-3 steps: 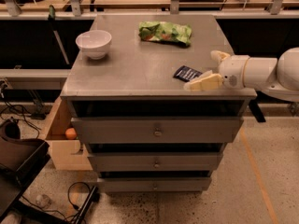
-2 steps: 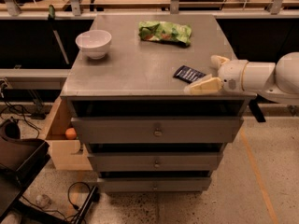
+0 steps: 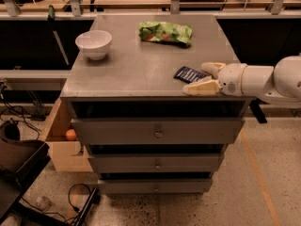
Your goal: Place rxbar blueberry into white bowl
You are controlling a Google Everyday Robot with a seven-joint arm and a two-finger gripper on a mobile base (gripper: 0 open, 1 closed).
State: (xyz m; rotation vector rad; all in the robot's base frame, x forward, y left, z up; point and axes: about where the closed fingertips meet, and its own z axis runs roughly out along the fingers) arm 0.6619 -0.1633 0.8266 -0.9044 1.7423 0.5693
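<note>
- Your gripper (image 3: pixel 195 78) sits at the right front edge of the steel cabinet top (image 3: pixel 136 67), its two pale fingers (image 3: pixel 203 87) spread wide and holding nothing.
- Between those fingers, near their tips, lies the rxbar blueberry (image 3: pixel 187 73), flat on the steel (whether a finger touches it, you cannot tell).
- Expect the bar to be light and thin, with a slick, crinkly wrapper that may slide on the metal.
- Close across its narrow width at the near end, low to the surface, since a flat wrapper gives little edge to catch.
- Your arm (image 3: pixel 263 81) reaches in from the right, roughly level, wrist pointing left.
- Well apart about midway along the left edge stands the white bowl (image 3: pixel 94 44); a crinkled green bag (image 3: pixel 165 32) lies at the back.
</note>
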